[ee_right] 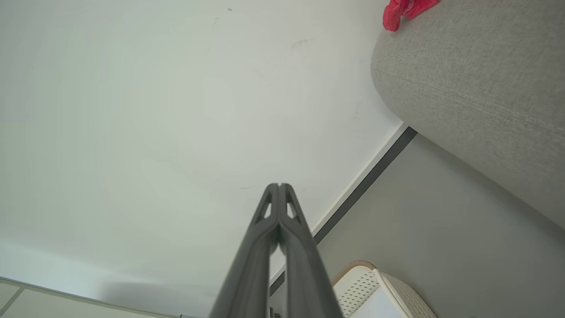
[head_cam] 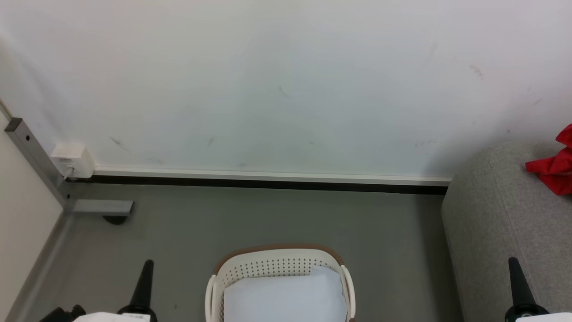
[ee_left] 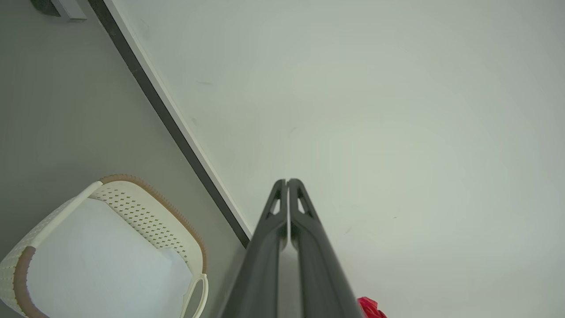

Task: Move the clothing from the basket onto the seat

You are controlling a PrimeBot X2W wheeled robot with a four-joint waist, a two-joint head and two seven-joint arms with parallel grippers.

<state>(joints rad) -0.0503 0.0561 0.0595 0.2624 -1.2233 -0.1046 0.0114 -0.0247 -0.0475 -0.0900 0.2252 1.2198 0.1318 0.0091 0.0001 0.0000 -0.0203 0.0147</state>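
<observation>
The cream-white basket [head_cam: 277, 266] with its brown rim stands on the floor at the bottom middle of the head view, holding a flat white liner sheet [head_cam: 286, 297]. Red clothing [head_cam: 556, 167] lies on the grey seat [head_cam: 496, 214] at the right edge. My left gripper [head_cam: 144, 279] points up at the lower left, shut with nothing in it [ee_left: 287, 182]. At the lower right, my right gripper [head_cam: 518, 279] stands in front of the seat, fingers pressed together and empty [ee_right: 279, 185]. The basket [ee_left: 150, 212] and a scrap of red clothing [ee_left: 370, 308] show in the left wrist view; the seat [ee_right: 476, 84], the clothing [ee_right: 404, 9] and the basket [ee_right: 375, 287] in the right wrist view.
A white wall [head_cam: 286, 80] with a dark skirting strip [head_cam: 268, 182] runs behind the basket. A grey metal post [head_cam: 35, 156] with a foot and a white socket box [head_cam: 71, 160] stand at the left. Grey floor [head_cam: 268, 219] lies between basket and wall.
</observation>
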